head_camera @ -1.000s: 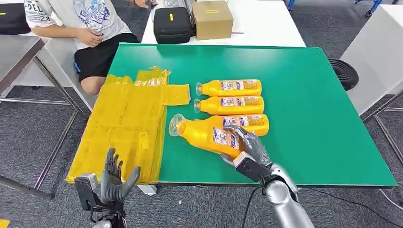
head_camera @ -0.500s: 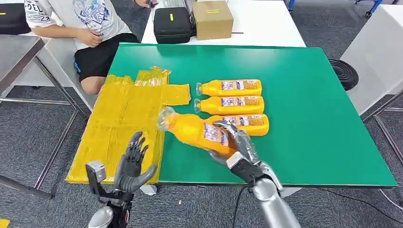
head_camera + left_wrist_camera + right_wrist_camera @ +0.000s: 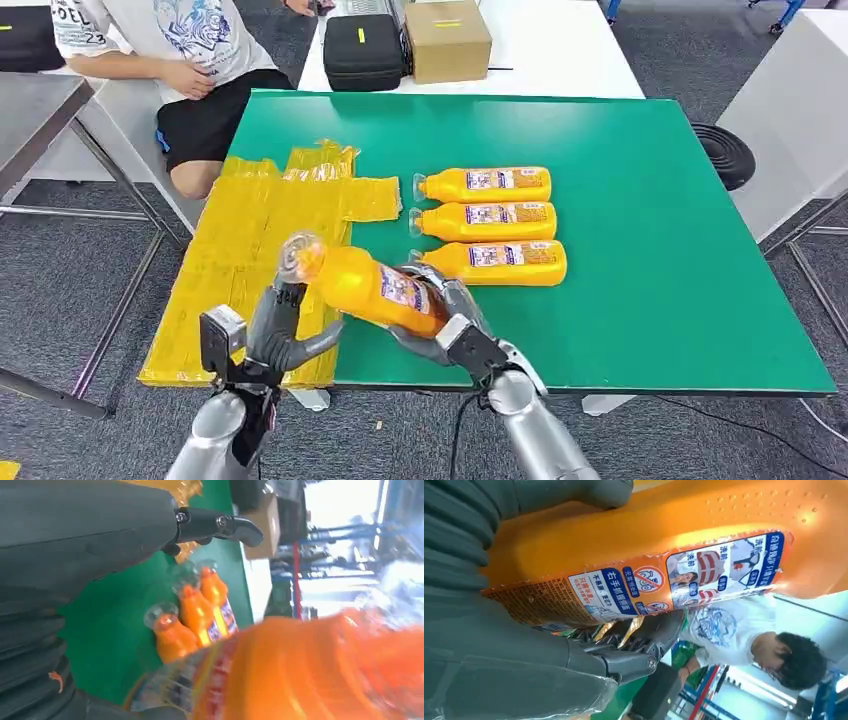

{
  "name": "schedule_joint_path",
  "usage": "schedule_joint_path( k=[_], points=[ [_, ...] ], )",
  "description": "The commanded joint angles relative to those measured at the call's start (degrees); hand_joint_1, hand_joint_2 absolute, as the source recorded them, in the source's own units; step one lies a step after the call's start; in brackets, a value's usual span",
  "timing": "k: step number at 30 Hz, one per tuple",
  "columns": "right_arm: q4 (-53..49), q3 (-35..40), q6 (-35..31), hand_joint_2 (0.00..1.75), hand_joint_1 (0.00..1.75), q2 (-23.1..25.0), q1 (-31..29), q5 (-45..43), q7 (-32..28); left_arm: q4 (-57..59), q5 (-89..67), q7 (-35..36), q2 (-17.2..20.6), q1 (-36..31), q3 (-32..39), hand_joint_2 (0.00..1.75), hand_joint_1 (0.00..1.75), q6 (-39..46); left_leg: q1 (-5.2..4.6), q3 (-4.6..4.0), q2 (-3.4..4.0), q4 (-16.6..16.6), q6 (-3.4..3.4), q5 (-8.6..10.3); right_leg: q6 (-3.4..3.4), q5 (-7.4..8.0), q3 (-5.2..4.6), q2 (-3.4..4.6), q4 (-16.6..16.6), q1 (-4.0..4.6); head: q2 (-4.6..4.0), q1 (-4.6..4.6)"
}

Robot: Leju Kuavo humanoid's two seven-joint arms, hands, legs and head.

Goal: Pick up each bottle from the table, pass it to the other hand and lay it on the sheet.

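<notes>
Over the table's near edge (image 3: 600,385), the right hand (image 3: 440,318) grips the orange bottle (image 3: 372,287) by its base, neck angled out so the left hand (image 3: 283,330), fingers spread and empty, can take it beside the yellow sheet (image 3: 250,270).

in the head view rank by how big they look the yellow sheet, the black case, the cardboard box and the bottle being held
1. yellow sheet
2. held bottle, though nearer the camera
3. black case and cardboard box: too alike to rank
</notes>
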Motion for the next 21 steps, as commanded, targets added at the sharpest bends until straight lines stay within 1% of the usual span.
schedule_joint_path(
  k=[1, 2, 5, 7, 8, 9, 10, 13, 15, 18, 20, 21],
  points=[
    [7.1, 2.0, 0.4, 1.75, 1.75, -0.3, -3.3, 0.9, 0.2, 5.8, 6.0, 1.5, 1.8, -4.5, -1.8, 1.75, 0.00, -7.1, -0.01, 0.12, 0.00, -0.1, 0.00, -0.01, -0.08, -0.02, 0.13, -0.04, -0.1, 0.01, 0.00, 0.00],
    [7.3, 2.0, 0.4, 1.75, 1.75, -0.2, -3.2, 1.1, 0.2, 6.1, 7.1, 1.7, 1.9, -4.7, -2.1, 1.75, 0.00, -8.3, 0.02, 0.22, 0.02, -0.1, -0.01, -0.05, -0.13, -0.04, 0.23, -0.05, -0.1, 0.05, 0.00, 0.02],
    [7.3, 2.0, 0.4, 1.75, 1.75, -0.2, -3.1, 1.1, 0.2, 6.1, 7.1, 1.7, 1.9, -4.7, -2.1, 1.75, 0.00, -8.3, 0.02, 0.19, 0.01, 0.0, -0.01, -0.05, -0.11, -0.05, 0.19, -0.05, -0.1, 0.04, 0.00, 0.00],
    [8.5, 1.9, 0.5, 1.75, 1.75, 0.1, -3.7, 1.6, 0.1, 7.9, 15.5, 4.3, 2.5, -4.9, -3.2, 1.75, 0.00, -17.7, -0.01, 0.10, 0.02, 0.0, -0.01, -0.02, -0.09, -0.03, 0.08, -0.04, 0.0, 0.01, 0.00, 0.00],
    [8.8, 1.8, 0.3, 1.75, 1.75, 0.2, -3.8, 1.8, 0.1, 8.5, 17.0, 4.9, 2.5, -4.8, -3.2, 1.75, 0.00, -19.5, 0.00, 0.16, 0.02, -0.1, -0.01, -0.04, -0.12, -0.04, 0.15, -0.05, -0.1, 0.03, 0.00, 0.00],
    [8.9, 1.9, 0.1, 1.75, 1.75, 0.1, -3.9, 2.0, 0.0, 9.7, 21.2, 6.6, 2.5, -5.0, -3.9, 1.75, 0.00, -24.3, 0.00, 0.10, 0.05, -0.1, -0.01, -0.03, -0.10, -0.02, 0.07, -0.01, -0.1, 0.02, 0.00, 0.00],
    [9.1, 1.9, -0.1, 1.75, 1.75, 0.0, -4.0, 2.2, 0.0, 10.4, 22.2, 7.1, 2.5, -5.2, -4.1, 1.75, 0.00, -25.3, 0.01, 0.21, 0.06, -0.1, -0.02, -0.05, -0.15, -0.05, 0.19, -0.02, -0.1, 0.04, 0.00, 0.00],
    [8.5, 1.6, -0.9, 1.75, 1.75, -0.1, -3.6, 2.8, 0.1, 12.1, 23.4, 7.9, 2.2, -6.1, -4.7, 1.75, 0.00, -26.1, -0.01, 0.06, 0.04, -0.1, 0.00, -0.02, -0.08, -0.02, 0.04, -0.02, -0.1, 0.01, 0.00, 0.00],
    [8.2, 1.5, -1.0, 1.75, 1.75, 0.0, -3.5, 3.0, 0.2, 12.8, 23.9, 8.5, 2.3, -6.6, -5.2, 1.75, 0.00, -26.9, -0.01, 0.08, 0.03, -0.1, 0.00, -0.02, -0.09, -0.03, 0.05, -0.03, -0.1, 0.01, 0.00, 0.00],
    [7.6, 1.5, -1.2, 1.75, 1.75, 0.2, -3.4, 3.5, 0.3, 13.5, 23.6, 8.8, 2.5, -7.0, -6.0, 1.75, 0.00, -26.6, 0.03, 0.36, 0.02, -0.1, -0.01, -0.11, -0.24, -0.11, 0.38, -0.11, -0.1, 0.09, 0.00, 0.00],
    [6.8, 1.5, -1.2, 1.75, 1.75, 0.5, -3.3, 3.8, 0.4, 14.0, 21.9, 9.1, 2.8, -7.7, -7.5, 1.75, 0.00, -26.1, 0.01, 0.14, 0.03, 0.0, 0.00, -0.06, -0.13, -0.06, 0.13, -0.05, -0.1, 0.04, 0.00, 0.00],
    [6.5, 1.7, -1.1, 1.75, 1.75, 0.6, -3.3, 3.9, 0.4, 14.4, 20.6, 9.2, 3.0, -8.1, -8.5, 1.75, 0.00, -25.6, 0.02, 0.26, 0.05, -0.1, -0.01, -0.10, -0.18, -0.09, 0.26, -0.06, -0.1, 0.06, 0.00, 0.00]
  ],
)
